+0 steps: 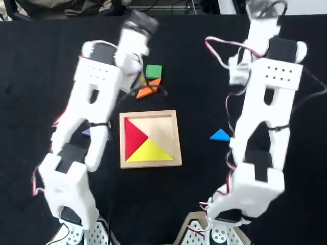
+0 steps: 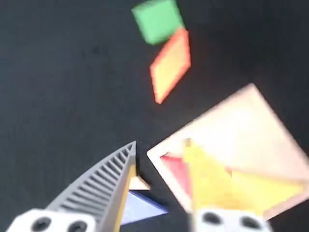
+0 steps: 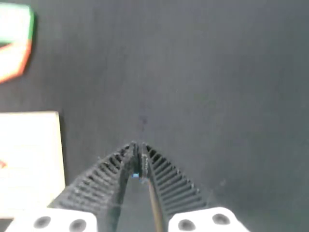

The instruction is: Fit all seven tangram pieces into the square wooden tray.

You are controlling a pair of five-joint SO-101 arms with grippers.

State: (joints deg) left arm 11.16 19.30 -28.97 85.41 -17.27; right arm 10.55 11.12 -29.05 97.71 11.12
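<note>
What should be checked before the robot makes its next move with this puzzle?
1. Wooden tray has free room: ok; it holds only the red triangle and yellow triangle.
2. Left gripper open: ok.
3. Green square and orange parallelogram lie uncovered: ok.
4. Blue triangle lies apart from the tray: ok.
5. Right gripper open: not ok, shut.
6. Purple piece free to grasp: cannot tell.

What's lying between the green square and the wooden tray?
An orange piece lies between the green square and the wooden tray, seen in the high view and the left wrist view.
</note>
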